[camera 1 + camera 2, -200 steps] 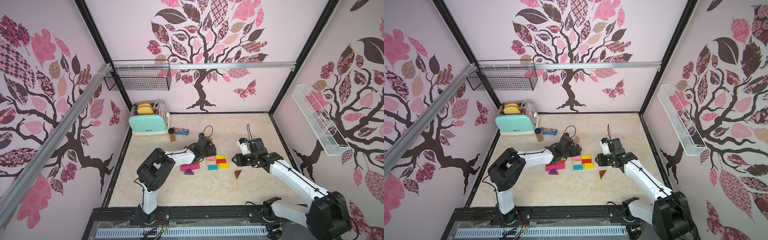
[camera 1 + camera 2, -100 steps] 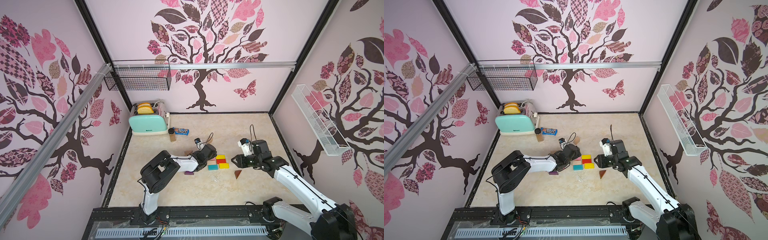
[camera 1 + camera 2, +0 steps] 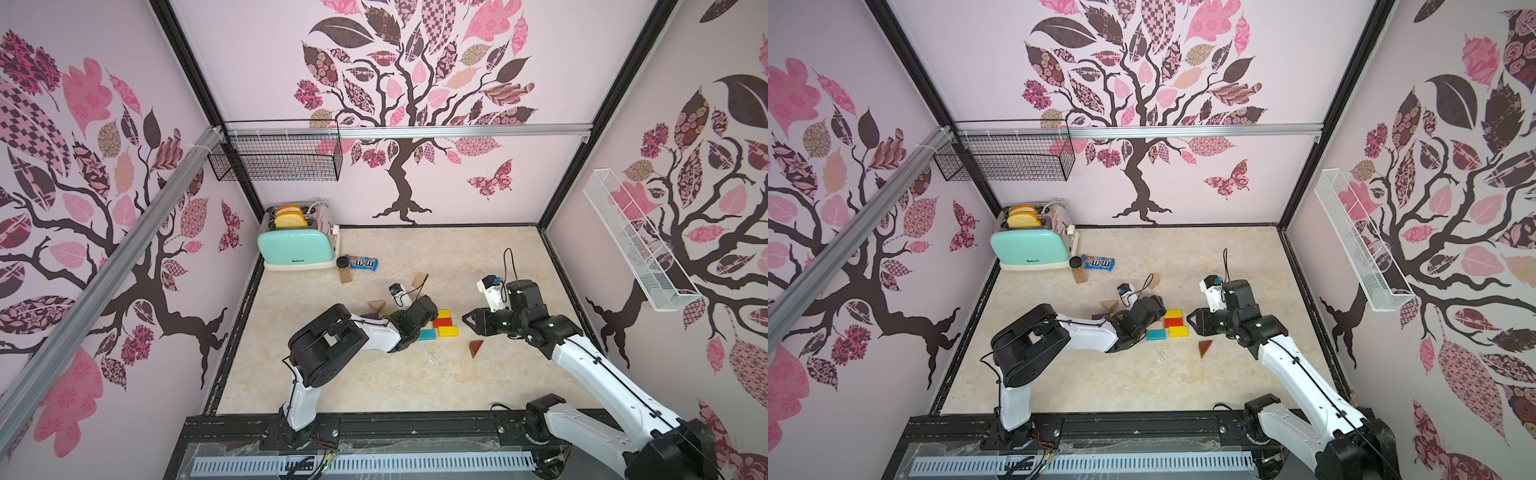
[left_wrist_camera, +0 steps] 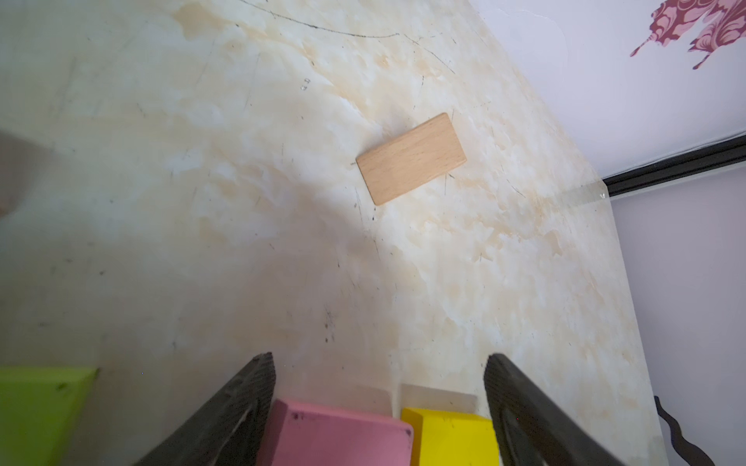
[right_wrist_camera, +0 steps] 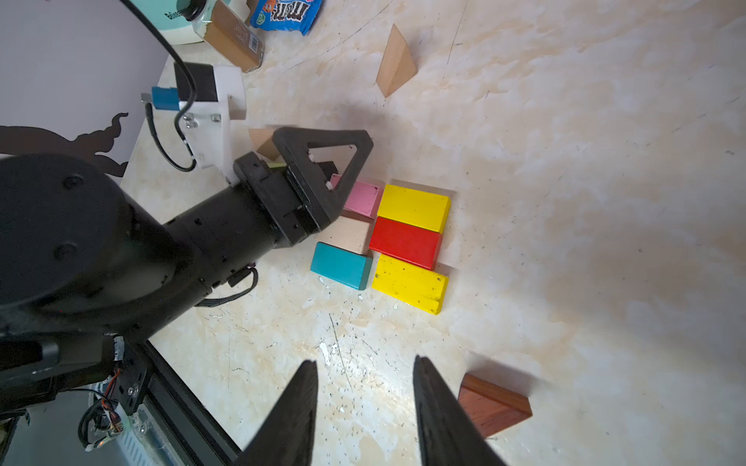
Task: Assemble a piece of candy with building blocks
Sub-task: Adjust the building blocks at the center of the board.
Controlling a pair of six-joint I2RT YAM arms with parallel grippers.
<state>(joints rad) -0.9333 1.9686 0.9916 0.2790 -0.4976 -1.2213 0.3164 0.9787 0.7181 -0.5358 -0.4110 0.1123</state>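
1. While reaching over the table [image 4: 161,161], the left pincer [image 4: 378,359] is standing wide open, straddling a pink block [image 4: 335,435] and a yellow block [image 4: 448,437].
2. The right pincer [image 5: 363,361] is hanging open, gripping nothing, near a brown triangle [image 5: 492,407].
3. A red block [image 5: 405,242], teal block [image 5: 341,264] and second yellow block [image 5: 409,282] are lying clustered beside that pair; a tan rectangle [image 4: 411,158] is lying apart.

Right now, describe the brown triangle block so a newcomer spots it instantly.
Start at the cluster of bright rectangles on the table. Off it, toward the front rail on the right arm's side, the brown triangle lies alone. No other block is dark reddish-brown.
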